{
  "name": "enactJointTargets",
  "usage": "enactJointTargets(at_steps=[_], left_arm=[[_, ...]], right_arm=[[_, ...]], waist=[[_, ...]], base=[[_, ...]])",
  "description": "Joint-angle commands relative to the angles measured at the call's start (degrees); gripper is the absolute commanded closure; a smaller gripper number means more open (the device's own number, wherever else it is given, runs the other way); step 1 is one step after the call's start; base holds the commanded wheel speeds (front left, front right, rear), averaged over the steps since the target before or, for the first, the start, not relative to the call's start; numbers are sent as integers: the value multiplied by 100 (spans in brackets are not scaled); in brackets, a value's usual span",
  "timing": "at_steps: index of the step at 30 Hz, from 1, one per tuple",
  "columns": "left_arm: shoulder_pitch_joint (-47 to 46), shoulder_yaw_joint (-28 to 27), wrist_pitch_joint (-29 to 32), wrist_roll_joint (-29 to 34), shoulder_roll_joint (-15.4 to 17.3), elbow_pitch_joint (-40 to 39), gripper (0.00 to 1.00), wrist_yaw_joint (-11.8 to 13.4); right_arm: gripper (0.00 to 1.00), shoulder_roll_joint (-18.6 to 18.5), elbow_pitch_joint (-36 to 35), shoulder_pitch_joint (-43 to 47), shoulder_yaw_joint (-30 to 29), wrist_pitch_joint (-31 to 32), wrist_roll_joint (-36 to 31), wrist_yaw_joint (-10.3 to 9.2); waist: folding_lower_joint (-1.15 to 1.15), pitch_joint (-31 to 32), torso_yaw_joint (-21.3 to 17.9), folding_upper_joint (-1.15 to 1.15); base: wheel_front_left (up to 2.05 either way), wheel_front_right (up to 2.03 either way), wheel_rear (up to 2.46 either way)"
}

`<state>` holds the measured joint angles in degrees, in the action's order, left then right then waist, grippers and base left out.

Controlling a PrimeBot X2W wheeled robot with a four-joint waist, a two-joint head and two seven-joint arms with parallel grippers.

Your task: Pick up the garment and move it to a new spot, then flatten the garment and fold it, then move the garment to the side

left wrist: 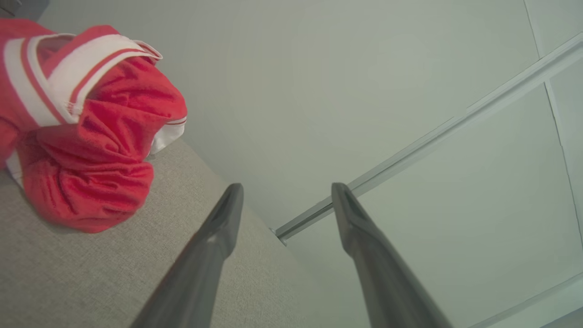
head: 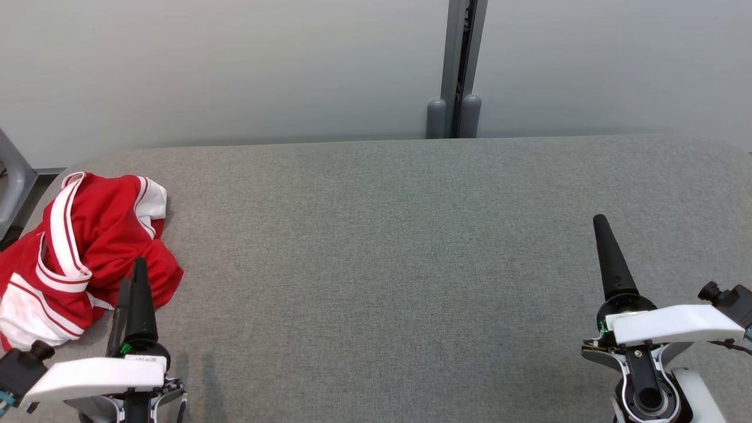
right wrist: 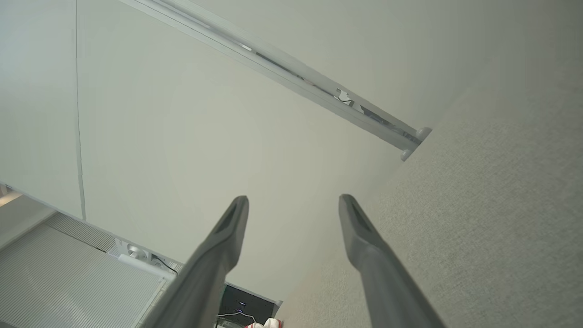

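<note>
Item 1: garment [head: 82,252], red with white stripes, crumpled in 1 heap at the left edge of the surface [head: 382,264]. Long axis runs near to far; some cloth seems to spill over that edge.
Item 2: left end effector [left wrist: 287,187], 2 fingers spread, nothing between them, just beside the heap, which lies to its left.
Item 3: right end effector [right wrist: 294,198], fingers spread, empty, well apart on the opposite side.
Your left arm is nearer; you would likely swing it leftward to grasp.
</note>
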<state>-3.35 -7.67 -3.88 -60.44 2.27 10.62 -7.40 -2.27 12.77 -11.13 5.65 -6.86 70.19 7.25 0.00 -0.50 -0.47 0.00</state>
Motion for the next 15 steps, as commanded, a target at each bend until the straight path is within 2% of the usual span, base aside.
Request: enactJointTargets(at_steps=[1,10,15], left_arm=[[-168,8,-45,199,44,-96,0,-7],[-160,53,-225,1627,50,-224,0,14],[-87,138,-318,2225,50,-237,0,41]], right_arm=[[0,-47,-124,-35,-29,-60,-230,27],[0,-56,-88,18,-93,-190,-2139,29],[0,-58,-143,41,-149,-256,-2826,30]], waist=[[0,-3,-1,0],[0,-15,-4,0],[0,-21,-12,0]], base=[[0,0,0],[0,0,0],[0,0,0]])
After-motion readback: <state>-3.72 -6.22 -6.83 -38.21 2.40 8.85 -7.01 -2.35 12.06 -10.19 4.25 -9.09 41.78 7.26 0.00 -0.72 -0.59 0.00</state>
